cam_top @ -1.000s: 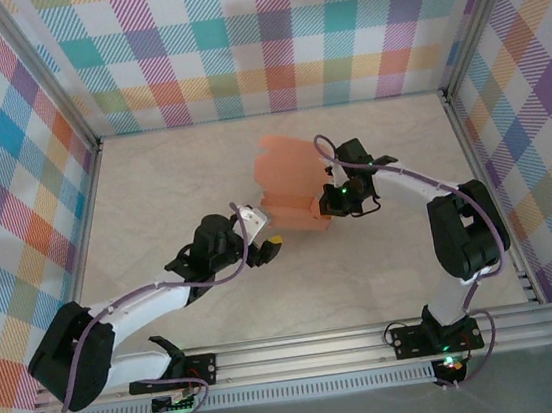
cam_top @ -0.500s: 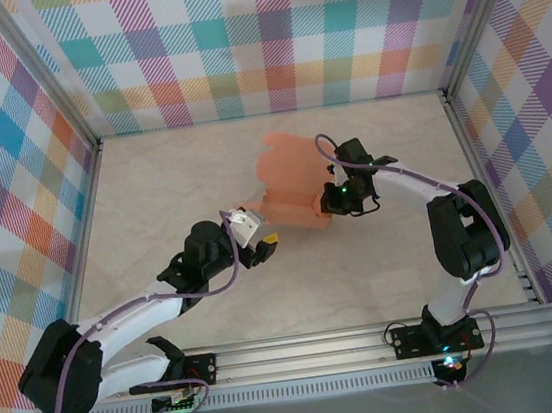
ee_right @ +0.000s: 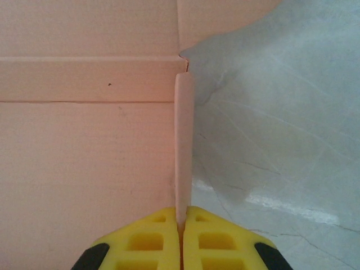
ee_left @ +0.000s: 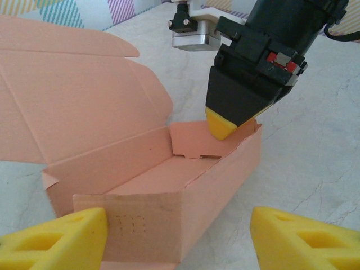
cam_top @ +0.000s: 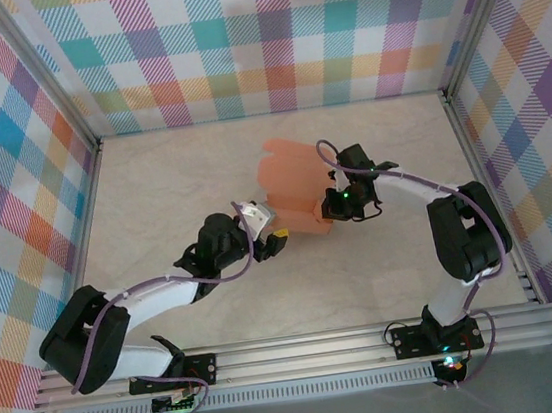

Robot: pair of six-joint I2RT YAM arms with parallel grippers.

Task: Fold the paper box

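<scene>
The paper box point(cam_top: 288, 180) is salmon-orange card standing as an open tray in the middle of the table, its lid flap lying open toward the back. In the left wrist view the paper box point(ee_left: 169, 174) has its near end wall between my left fingertips point(ee_left: 56, 242). The left gripper point(ee_left: 179, 242) is open; the left pad is at the wall's corner and a gap stays on the right side. My right gripper point(ee_right: 181, 225) is shut on the thin far end wall point(ee_right: 183, 146), and the right gripper point(ee_left: 222, 125) pinches it from above. From overhead, the left gripper point(cam_top: 271, 227) and right gripper point(cam_top: 329, 207) flank the box.
The pale marble table point(cam_top: 172, 179) is enclosed by checkered walls point(cam_top: 235, 40) at the back and both sides. An aluminium rail point(cam_top: 304, 349) carrying the arm bases runs along the near edge. Free table lies left of and in front of the box.
My left arm drew back slightly, then came forward to the box's near end, with its jaws a little narrower. The right gripper and the box stayed put.
</scene>
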